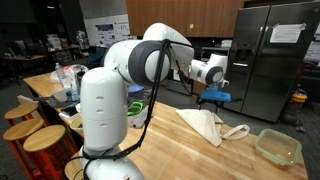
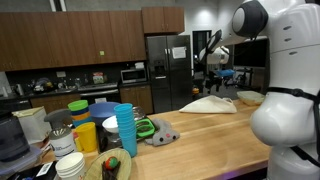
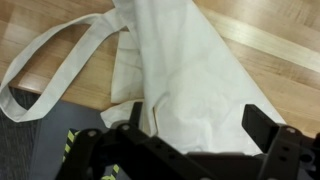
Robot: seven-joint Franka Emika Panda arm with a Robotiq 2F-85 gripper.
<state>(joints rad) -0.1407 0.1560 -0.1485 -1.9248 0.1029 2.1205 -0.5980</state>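
Above the wooden table [image 3: 265, 45], the gripper [image 3: 195, 135] hovers over a cream tote bag [image 3: 175, 70], fingers spread wide apart, clamped on nothing.

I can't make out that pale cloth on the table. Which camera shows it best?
The wrist view: the cream tote bag fills the frame, its handle loop plain, below the open gripper. In both exterior views it is only a small pale heap on the wooden table.
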